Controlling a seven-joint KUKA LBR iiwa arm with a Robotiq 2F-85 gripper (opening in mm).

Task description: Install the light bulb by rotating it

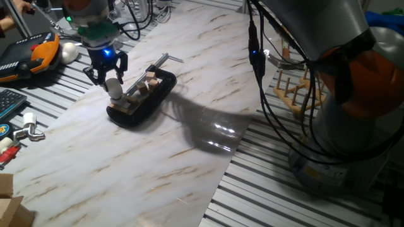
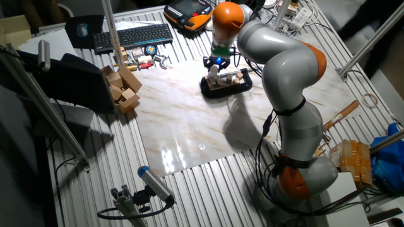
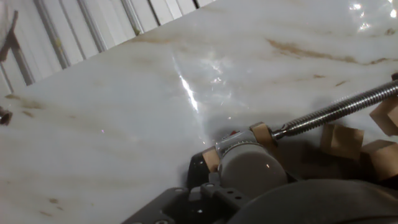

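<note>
Pincer is clamped on the light bulb, black fingers either side of the white globe, bulb upright at the near end of the black screw clamp. Grey base sits down in the clamp; can't tell if it's seated in a socket. Hand view: bulb fills the lower centre, small wooden blocks to its right and a threaded metal rod running off to the right edge.

Clamp rests on a marbled white board with tan veining, glossy, with a bright glare patch near its edge. Board lies on a table of ribbed aluminium slats.

Around it:
- orange/black teach pendant top left, larger plain white ball beside it
- keyboard and a mouse on the far side in the other fixed view
- stack of small cardboard boxes at the board's left edge
- wooden peg rack to the right of the board
- black cables hanging off the arm
- arm is grey with orange joints
</note>
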